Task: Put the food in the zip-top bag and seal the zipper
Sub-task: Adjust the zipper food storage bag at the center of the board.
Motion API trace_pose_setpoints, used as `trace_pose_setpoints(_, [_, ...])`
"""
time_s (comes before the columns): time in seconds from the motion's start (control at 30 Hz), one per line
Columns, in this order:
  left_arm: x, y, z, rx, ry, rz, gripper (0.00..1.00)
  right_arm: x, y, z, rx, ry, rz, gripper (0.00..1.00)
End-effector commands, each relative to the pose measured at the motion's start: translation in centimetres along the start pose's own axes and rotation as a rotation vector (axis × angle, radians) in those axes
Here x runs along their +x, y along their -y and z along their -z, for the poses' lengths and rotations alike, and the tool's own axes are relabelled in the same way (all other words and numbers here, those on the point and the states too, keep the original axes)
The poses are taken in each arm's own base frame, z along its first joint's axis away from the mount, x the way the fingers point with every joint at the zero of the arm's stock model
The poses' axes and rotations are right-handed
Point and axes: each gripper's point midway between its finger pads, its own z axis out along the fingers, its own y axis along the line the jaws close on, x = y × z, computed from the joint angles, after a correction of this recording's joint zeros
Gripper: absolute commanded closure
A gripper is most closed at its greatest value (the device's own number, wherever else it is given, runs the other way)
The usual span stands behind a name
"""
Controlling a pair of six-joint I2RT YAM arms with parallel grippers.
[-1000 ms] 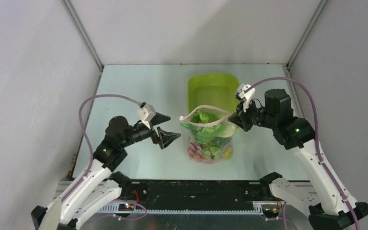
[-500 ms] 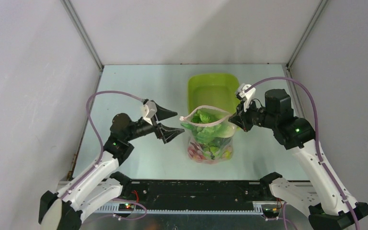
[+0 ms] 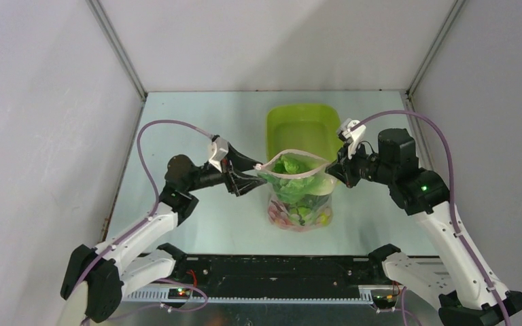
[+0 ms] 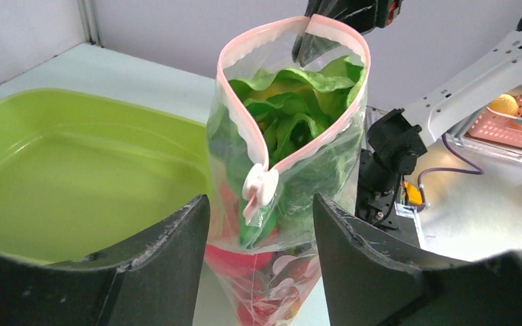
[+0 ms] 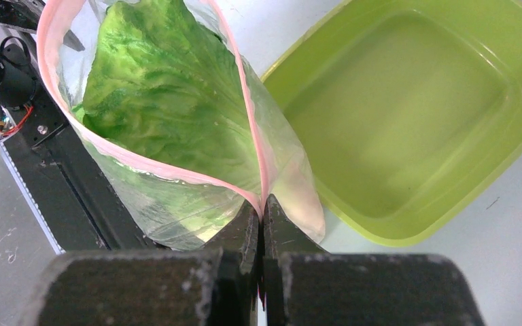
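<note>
The clear zip-top bag (image 3: 298,204) hangs upright with its mouth open, filled with food: green lettuce (image 3: 291,167) on top, red and pink pieces (image 3: 282,216) at the bottom. The pink zipper (image 3: 292,176) rims the mouth; its white slider (image 4: 260,185) sits at the left end. My right gripper (image 3: 334,170) is shut on the zipper's right end (image 5: 264,204), holding the bag up. My left gripper (image 3: 251,175) is open, its fingers (image 4: 163,251) on either side of the bag's left end, just short of the slider.
The lime-green tray (image 3: 302,127) stands behind the bag, with no food in it, and shows in both wrist views (image 5: 414,115). The black rail at the table's near edge (image 3: 279,268) lies below the bag.
My left arm has moved right toward the bag, its open gripper now reaching the bag's left end. The right gripper and bag have stayed put.
</note>
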Motion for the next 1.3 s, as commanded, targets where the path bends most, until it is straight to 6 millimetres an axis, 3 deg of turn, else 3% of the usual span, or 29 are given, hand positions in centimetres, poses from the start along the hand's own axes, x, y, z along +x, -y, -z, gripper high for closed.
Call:
trace_pose_setpoints(0.0, [-2.8,1.1,-0.5,0.074,0.065,-0.054,0.38,-2.4,0.2,0.7,0.026,0.102,0.018,1.00])
trace_pose_setpoints(0.47, [-1.1,0.0,-1.7,0.093,0.018,0.028,0.47,-1.8,0.3,1.1,0.056,0.121,0.000,1.00])
trace_pose_setpoints(0.9, [-3.1,1.8,-2.2,0.236,0.145,0.109,0.59,-0.8,0.4,0.8,0.064,0.124,-0.028,1.00])
trace_pose_setpoints(1.27, [-2.1,1.4,-2.6,0.252,0.142,0.152,0.57,-0.6,0.3,1.3,0.078,0.137,-0.032,1.00])
